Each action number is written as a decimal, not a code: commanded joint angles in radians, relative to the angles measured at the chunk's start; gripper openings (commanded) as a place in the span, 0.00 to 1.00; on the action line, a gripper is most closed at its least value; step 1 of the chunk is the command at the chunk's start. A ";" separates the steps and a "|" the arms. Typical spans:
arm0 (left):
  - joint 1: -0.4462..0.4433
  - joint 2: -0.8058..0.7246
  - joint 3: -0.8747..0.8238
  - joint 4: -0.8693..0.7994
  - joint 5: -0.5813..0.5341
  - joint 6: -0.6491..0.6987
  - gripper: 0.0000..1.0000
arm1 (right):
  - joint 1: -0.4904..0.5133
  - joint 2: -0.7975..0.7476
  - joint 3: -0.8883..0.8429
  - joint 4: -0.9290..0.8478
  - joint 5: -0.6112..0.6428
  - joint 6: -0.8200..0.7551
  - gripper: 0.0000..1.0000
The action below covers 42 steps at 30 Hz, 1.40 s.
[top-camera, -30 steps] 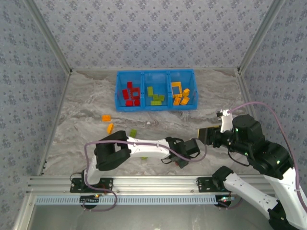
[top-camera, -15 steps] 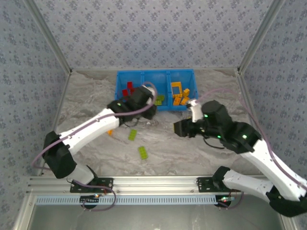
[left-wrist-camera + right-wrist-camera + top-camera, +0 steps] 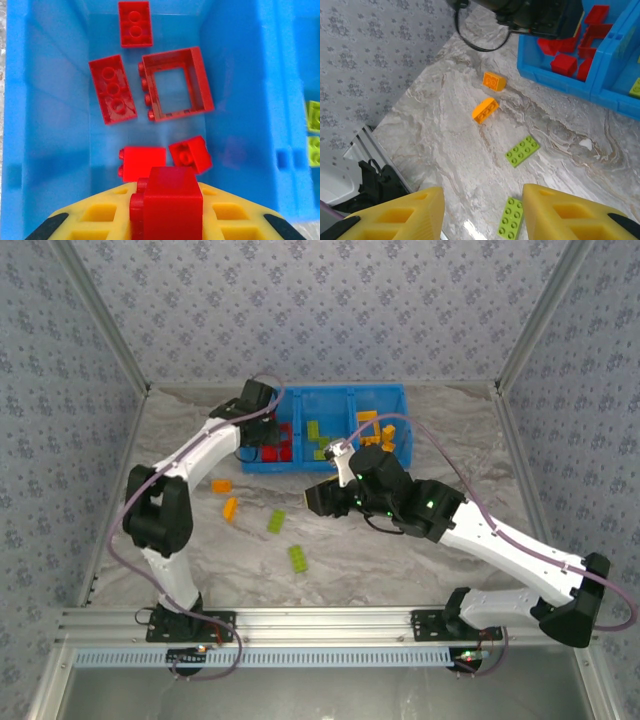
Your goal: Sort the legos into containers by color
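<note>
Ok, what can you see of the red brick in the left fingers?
The red brick is a small, glossy plastic block, turned on its side so two studs face left in the wrist view. It sits clamped between the left arm's yellow fingers, hanging above the tray's left compartment, over other red bricks.

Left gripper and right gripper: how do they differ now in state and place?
The left gripper is shut on a red brick; the right gripper is open and empty. The left gripper is over the tray's red compartment; the right gripper is over the table. Both have yellow fingers.
</note>
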 commanded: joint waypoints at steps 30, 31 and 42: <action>-0.069 0.351 0.309 -0.275 -0.457 0.135 0.38 | -0.002 0.013 -0.089 0.100 -0.016 0.037 0.48; -0.072 0.350 0.306 -0.275 -0.458 0.134 0.42 | -0.002 0.013 -0.090 0.101 -0.016 0.038 0.48; -0.098 0.264 0.304 -0.269 -0.483 0.138 0.51 | 0.004 -0.042 -0.149 0.197 -0.004 0.023 0.48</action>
